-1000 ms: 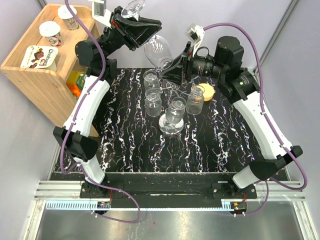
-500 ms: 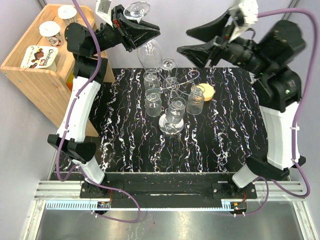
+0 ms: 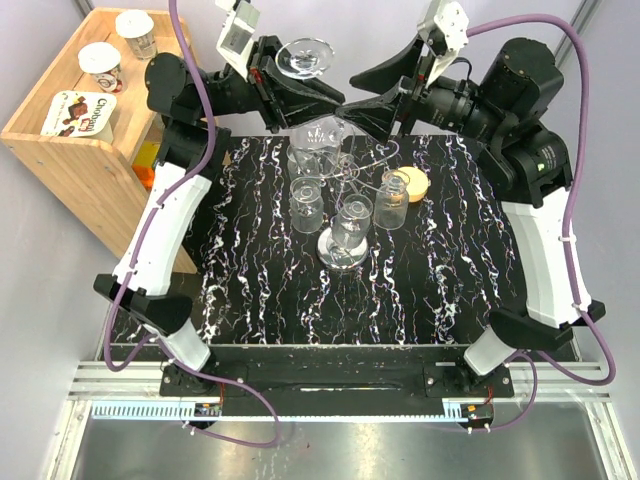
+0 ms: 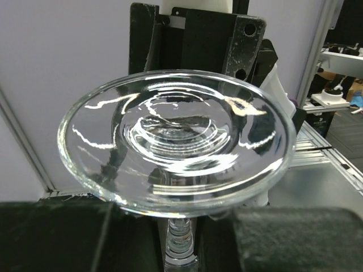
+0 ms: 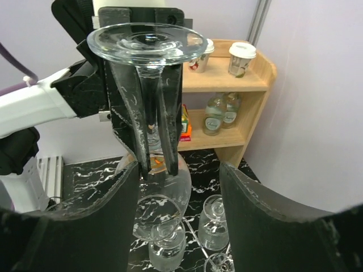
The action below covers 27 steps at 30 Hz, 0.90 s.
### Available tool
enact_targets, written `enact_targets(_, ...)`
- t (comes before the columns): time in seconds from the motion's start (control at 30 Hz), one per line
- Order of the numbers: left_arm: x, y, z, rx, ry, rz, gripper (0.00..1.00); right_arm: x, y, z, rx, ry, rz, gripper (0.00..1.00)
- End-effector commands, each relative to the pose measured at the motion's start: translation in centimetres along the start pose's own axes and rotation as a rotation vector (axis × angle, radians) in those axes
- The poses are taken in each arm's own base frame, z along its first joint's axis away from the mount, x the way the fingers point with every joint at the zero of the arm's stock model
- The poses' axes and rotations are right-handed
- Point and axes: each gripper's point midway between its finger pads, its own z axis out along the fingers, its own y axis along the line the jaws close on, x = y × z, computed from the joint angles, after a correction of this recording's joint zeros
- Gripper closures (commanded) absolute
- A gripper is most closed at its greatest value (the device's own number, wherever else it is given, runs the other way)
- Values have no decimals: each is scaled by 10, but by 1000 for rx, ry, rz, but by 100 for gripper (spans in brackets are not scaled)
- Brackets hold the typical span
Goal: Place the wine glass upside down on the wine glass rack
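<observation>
Standing at far left: a wooden shelf point(image 3: 60, 135) is seen beside the table point(image 3: 250, 290), with lidded cups point(image 3: 102, 62) set on its top.
Left end effector point(image 3: 318, 98): it is closed on the stem of the wine glass. In the left wrist view the stem is seen running down between the two black fingers point(image 4: 62, 238).
Wine glass point(image 3: 305, 58): it is held upside down in the air, foot up and bowl down, over the far part of the table. It is not hung on the rack.
Wine glass rack point(image 3: 342, 250): it is stood on its shiny disc base near the middle of the table. Several other glasses point(image 3: 305, 205) are hung bowl-down around its post.
Right end effector point(image 3: 352, 93): it is open, with its fingers spread wide and pointed at the held glass from the right. Nothing is gripped, and no contact with the bowl can be made out.
Jar point(image 3: 392, 203): a clear jar is stood just right of the rack, with a round yellow object point(image 3: 414, 183) just behind it.
</observation>
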Motion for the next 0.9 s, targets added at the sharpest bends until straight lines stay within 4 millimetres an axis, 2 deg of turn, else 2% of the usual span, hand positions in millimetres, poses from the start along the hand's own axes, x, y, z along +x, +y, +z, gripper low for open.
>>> enact_targets(0.0, -34, -49, 2, 60, -48, 102, 100, -19, 16, -7, -48, -55, -22, 37)
enact_targets(0.1, -31, -52, 2, 55, -38, 94, 100, -18, 23, -12, -67, -50, -16, 37)
enact_targets(0.4, -11, -53, 8, 58, -3, 58, 100, -38, 36, -15, -126, -103, -5, 36)
enact_targets(0.67, 8, -42, 12, 39, 28, 31, 100, -50, 41, -17, -140, -135, -4, 34)
enact_targets(0.87, 11, -41, 16, 46, 30, 21, 100, -40, 40, -9, -164, -116, 48, 34)
